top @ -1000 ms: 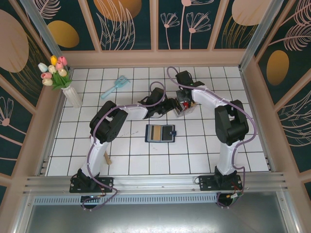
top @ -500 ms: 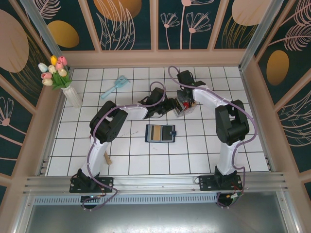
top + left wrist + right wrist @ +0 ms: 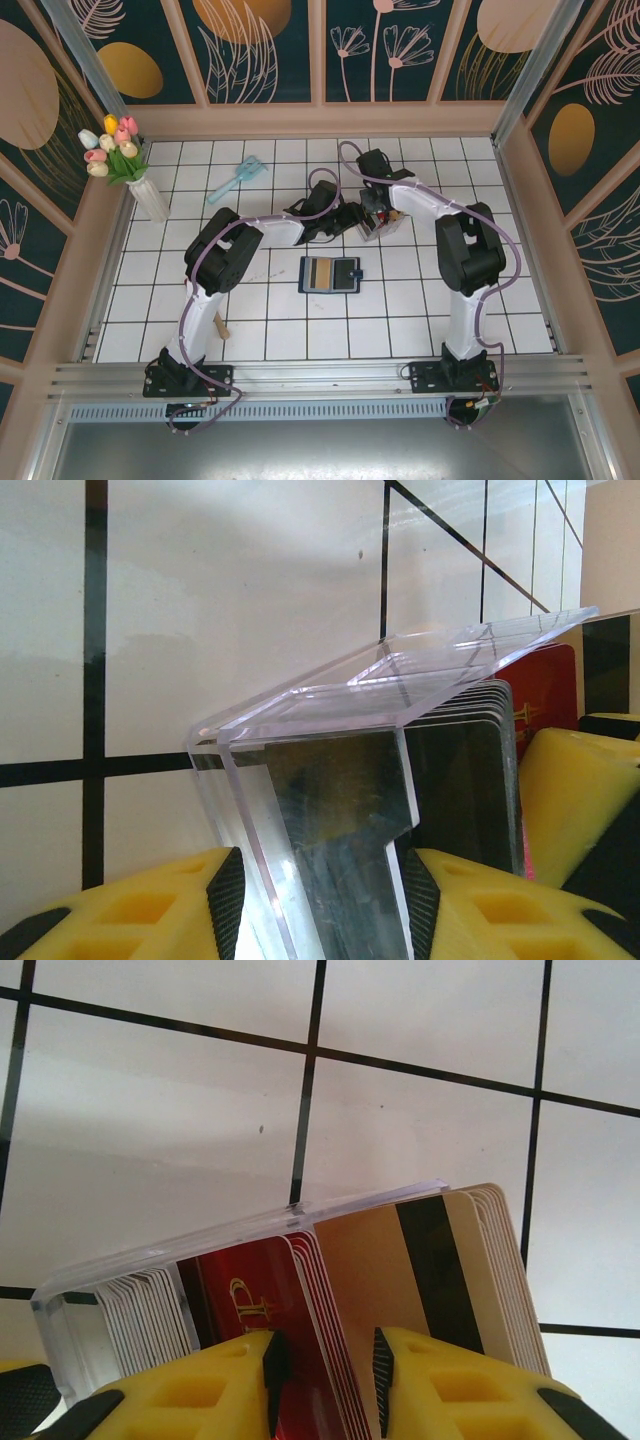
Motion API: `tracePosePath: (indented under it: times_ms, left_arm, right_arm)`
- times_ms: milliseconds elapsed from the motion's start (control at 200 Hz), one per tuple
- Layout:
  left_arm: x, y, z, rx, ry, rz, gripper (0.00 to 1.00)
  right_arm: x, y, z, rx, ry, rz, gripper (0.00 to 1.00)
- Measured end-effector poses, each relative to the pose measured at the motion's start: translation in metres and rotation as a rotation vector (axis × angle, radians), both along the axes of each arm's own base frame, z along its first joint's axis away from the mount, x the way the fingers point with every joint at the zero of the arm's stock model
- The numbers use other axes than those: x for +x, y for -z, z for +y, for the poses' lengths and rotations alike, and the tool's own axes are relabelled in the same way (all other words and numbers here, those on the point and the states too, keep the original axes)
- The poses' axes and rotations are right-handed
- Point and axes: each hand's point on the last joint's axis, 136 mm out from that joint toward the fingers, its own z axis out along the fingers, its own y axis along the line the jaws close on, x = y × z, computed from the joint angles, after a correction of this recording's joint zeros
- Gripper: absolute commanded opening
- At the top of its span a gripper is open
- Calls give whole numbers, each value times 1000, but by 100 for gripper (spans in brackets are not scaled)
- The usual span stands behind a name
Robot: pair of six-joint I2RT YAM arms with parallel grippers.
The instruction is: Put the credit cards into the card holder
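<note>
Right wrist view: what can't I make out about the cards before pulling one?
- Right wrist: lower parts of red card and tan card, behind right pincer's yellow fingers; grip unclear.
- Left wrist: red card mostly behind clear rack.
- Top external: card holder's free slots too small to tell.

My fingers [image 3: 200,1390] are yellow; the credit cards [image 3: 380,1260] red with gold lettering and tan with a black stripe; the rack [image 3: 330,695] clear; the bench [image 3: 420,1020] white, black-gridded.
</note>
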Motion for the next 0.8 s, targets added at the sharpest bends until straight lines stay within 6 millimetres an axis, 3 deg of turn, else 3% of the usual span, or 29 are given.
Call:
tracePosePath:
  times_ms: [545, 801]
  left_arm:
    - [0, 0, 0, 0, 0, 0, 49]
    - [0, 0, 0, 0, 0, 0, 50]
  right_arm:
    - [2, -11, -5, -33, 12, -35, 23]
    - [2, -13, -4, -29, 9, -38, 12]
